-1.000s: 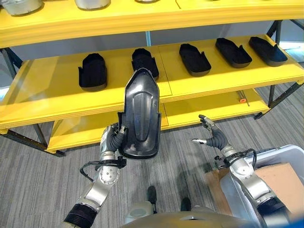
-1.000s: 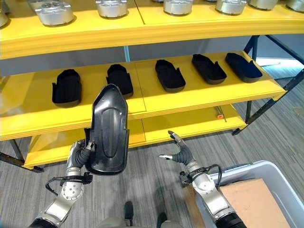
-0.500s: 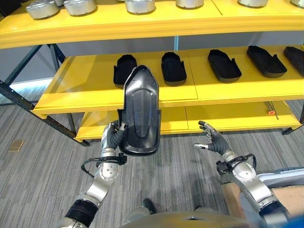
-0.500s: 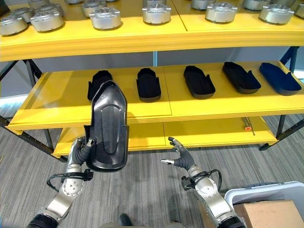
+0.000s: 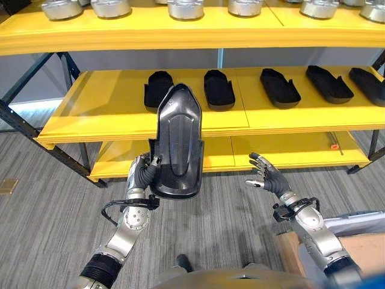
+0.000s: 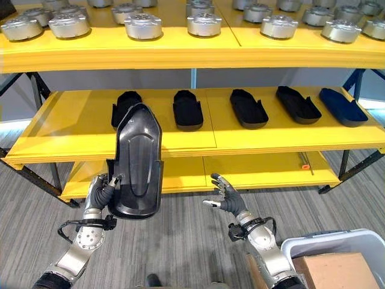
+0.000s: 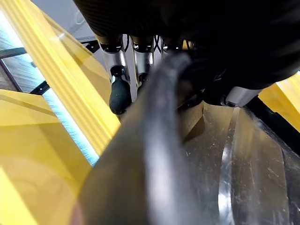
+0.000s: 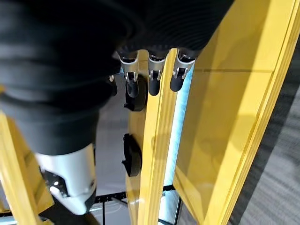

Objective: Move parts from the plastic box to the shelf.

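Observation:
A long glossy black moulded part (image 5: 177, 143) stands upright in front of the yellow shelf (image 5: 108, 114), its pointed end up. My left hand (image 5: 142, 173) is shut on its lower left edge, fingers curled round the rim (image 7: 154, 108). Several matching black parts (image 5: 218, 89) lie in a row on the middle shelf board. My right hand (image 5: 264, 179) hovers open to the right, palm toward the part, holding nothing. A corner of the pale plastic box (image 6: 319, 247) shows at the lower right.
The top shelf board carries a row of round silver metal parts (image 6: 143, 25). A lower yellow board (image 5: 283, 147) sits near the grey carpet floor. A brown cardboard sheet (image 6: 334, 270) lies in the plastic box. Dark steel shelf braces (image 5: 36, 135) run at the left.
The camera has shifted slightly, so the shelf sits a little lower in view. The left hand still holds the black part upright; the right hand stays open.

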